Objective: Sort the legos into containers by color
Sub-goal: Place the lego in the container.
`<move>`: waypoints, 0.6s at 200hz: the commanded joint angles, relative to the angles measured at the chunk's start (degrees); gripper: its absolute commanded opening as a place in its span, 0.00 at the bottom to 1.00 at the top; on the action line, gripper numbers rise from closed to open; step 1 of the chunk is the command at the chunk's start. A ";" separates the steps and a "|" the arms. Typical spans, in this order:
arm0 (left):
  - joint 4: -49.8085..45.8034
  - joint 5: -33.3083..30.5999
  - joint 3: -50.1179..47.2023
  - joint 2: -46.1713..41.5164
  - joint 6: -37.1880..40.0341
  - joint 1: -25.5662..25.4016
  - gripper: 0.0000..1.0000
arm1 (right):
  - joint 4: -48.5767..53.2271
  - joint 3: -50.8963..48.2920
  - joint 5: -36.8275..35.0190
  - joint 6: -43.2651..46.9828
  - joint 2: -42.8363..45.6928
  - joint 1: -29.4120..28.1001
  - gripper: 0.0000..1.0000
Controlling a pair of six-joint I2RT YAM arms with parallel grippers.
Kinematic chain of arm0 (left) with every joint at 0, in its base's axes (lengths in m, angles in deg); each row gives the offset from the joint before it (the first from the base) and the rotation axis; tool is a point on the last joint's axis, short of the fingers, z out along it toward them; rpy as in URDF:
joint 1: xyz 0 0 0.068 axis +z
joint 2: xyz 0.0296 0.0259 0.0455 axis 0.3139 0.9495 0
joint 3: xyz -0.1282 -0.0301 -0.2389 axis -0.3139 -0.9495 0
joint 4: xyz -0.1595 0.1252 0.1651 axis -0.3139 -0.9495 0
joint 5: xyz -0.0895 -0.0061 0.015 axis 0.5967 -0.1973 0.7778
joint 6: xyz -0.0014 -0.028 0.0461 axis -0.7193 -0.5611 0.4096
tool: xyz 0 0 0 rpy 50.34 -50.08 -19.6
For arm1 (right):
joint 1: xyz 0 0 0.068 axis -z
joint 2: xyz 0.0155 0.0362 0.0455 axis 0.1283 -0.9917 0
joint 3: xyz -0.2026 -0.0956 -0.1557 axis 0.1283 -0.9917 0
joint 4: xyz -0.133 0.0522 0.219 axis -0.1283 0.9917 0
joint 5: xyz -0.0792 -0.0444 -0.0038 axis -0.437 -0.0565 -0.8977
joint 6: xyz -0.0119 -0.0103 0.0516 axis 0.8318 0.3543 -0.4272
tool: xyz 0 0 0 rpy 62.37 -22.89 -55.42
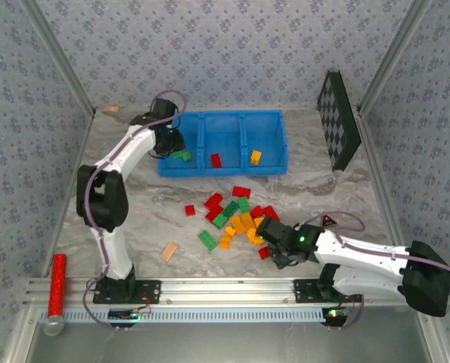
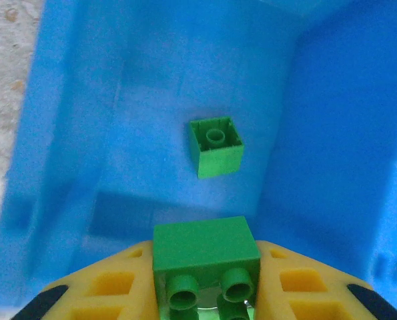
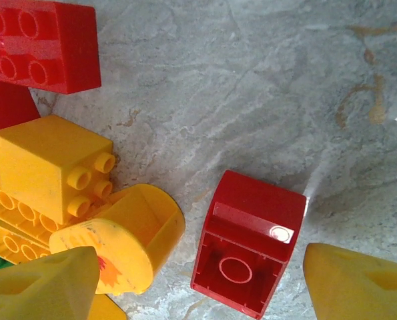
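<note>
Reaching into the smooth blue bin, left gripper clamped on a studded green brick, right gripper held low, jaws apart, hollow red brick between them.

The right gripper, jaws spread wide, flanks a red lego, hollow underside showing, on a marbled table; yellow legos lie beside it.

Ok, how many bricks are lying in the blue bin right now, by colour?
green brick: 1, left compartment
red brick: 1, middle compartment
yellow brick: 1, right compartment
Total: 3 in the blue bin
Not counted: the second green brick, clamped in the left gripper above the left compartment.
</note>
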 commanded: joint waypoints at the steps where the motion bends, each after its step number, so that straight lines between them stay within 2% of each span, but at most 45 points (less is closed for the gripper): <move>1: -0.86 -0.63 5.27 4.71 2.09 0.00 0.23 | -0.32 -0.72 -2.63 -7.05 -0.93 -0.33 0.81; 42: -2.38 -0.78 10.07 11.22 2.05 0.29 0.27 | 0.70 -1.00 -0.74 -8.60 -1.78 -0.26 0.77; 76: -1.76 -0.24 9.85 12.27 1.66 0.29 0.27 | 5.07 -0.84 -1.56 -10.65 0.08 -0.70 0.74; 120: -1.62 -0.19 9.91 12.92 1.22 0.55 0.27 | 3.51 -2.60 0.40 -11.99 -0.06 -0.55 0.70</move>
